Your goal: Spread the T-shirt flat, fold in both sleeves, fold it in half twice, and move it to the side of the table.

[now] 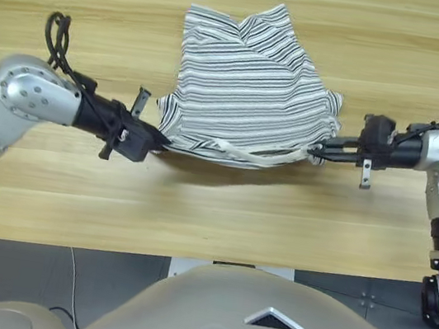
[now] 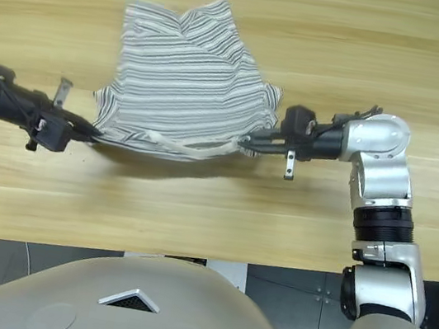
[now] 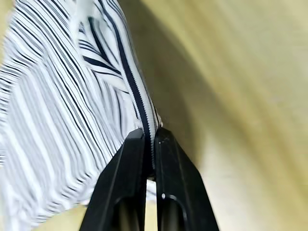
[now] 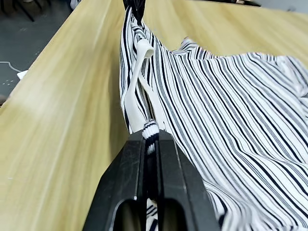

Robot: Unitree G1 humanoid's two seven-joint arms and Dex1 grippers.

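A black-and-white striped T-shirt [image 1: 249, 86] lies crumpled on the wooden table [image 1: 212, 213], its near edge lifted off the surface and stretched between my two grippers. My left gripper [image 1: 162, 136] is shut on the shirt's near left corner; the wrist view has striped cloth pinched between its black fingers [image 3: 134, 159]. At the near right corner my right gripper [image 1: 315, 153] is shut on the cloth, with a striped hem squeezed between its fingers [image 4: 168, 163]. A white collar band [image 1: 258, 156] sags between the two grips. The far part of the T-shirt [image 2: 182, 33] rests on the table.
Bare wood stretches all around the shirt, with a wide strip between it and the table's front edge [image 1: 188, 258]. Grey floor [image 1: 365, 300] lies beyond that edge.
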